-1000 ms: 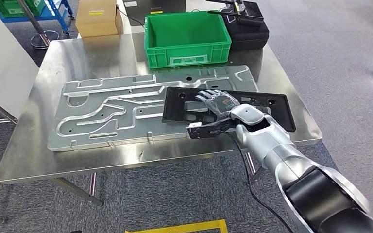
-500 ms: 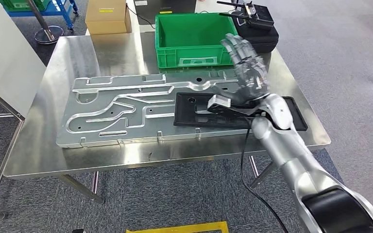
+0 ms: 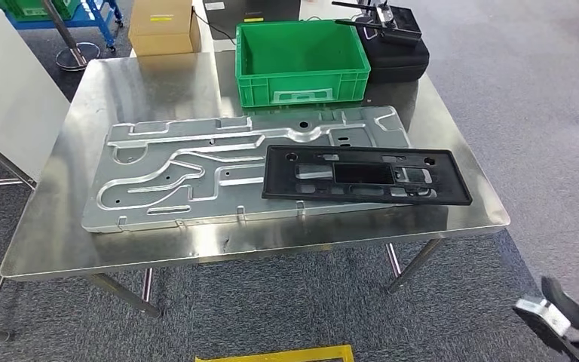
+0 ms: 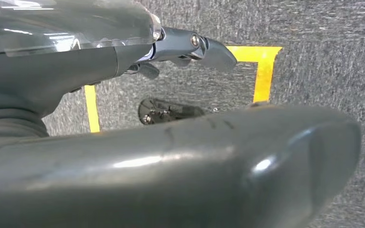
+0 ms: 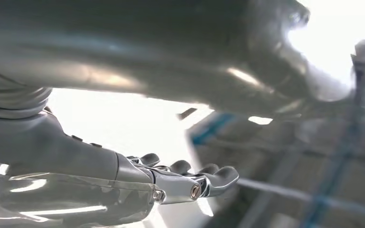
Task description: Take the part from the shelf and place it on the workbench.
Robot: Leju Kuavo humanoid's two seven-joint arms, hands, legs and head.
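Observation:
The black rectangular part point(image 3: 280, 181) lies flat on the steel workbench point(image 3: 151, 83), resting partly on a large embossed silver plate point(image 3: 188, 173), near the bench's front right edge. Nothing touches it. My right hand point(image 3: 569, 317) hangs low beyond the bench's front right corner, well away from the part. In the right wrist view its fingers point(image 5: 190, 180) are stretched out, slightly curled, and hold nothing. My left hand point(image 4: 180, 45) hangs over the grey floor with its fingers extended and nothing in them.
A green crate point(image 3: 301, 53) stands at the back of the bench, with a black case point(image 3: 396, 49) behind it to the right and a cardboard box point(image 3: 162, 26) to the left. Yellow tape point(image 3: 279, 353) marks the floor in front of the bench.
My right hand has lifted off the black part, swung up over the bench, then dropped to the lower right. The part stays where it lay. The camera shifted slightly.

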